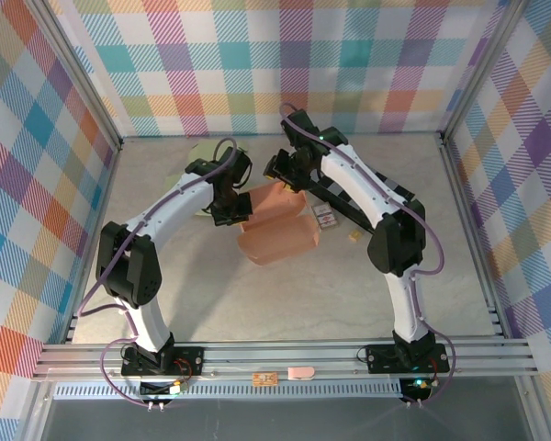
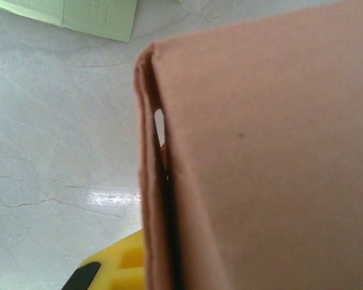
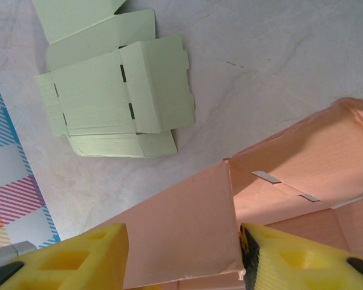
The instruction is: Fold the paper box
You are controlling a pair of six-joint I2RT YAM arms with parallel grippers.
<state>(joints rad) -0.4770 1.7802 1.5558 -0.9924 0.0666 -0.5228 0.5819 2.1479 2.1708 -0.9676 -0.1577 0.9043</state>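
The salmon-pink paper box (image 1: 277, 231) lies partly folded at the middle of the table. My left gripper (image 1: 230, 209) is at its left end, shut on a doubled wall of the box (image 2: 151, 181). One yellow finger (image 2: 118, 269) shows beside the layers and the other is hidden behind the wide pink panel (image 2: 272, 157). My right gripper (image 1: 287, 176) is at the box's far end. Its jaws stand apart around a raised pink flap (image 3: 181, 229), whose right edge touches the right finger (image 3: 278, 260). Past that flap a slotted panel (image 3: 302, 163) shows.
Flat pale green box blanks (image 3: 109, 90) lie on the table behind the pink box, at the back left (image 1: 205, 152). Small cards (image 1: 323, 216) and a small scrap (image 1: 354, 237) sit right of the box. Checked walls close in three sides.
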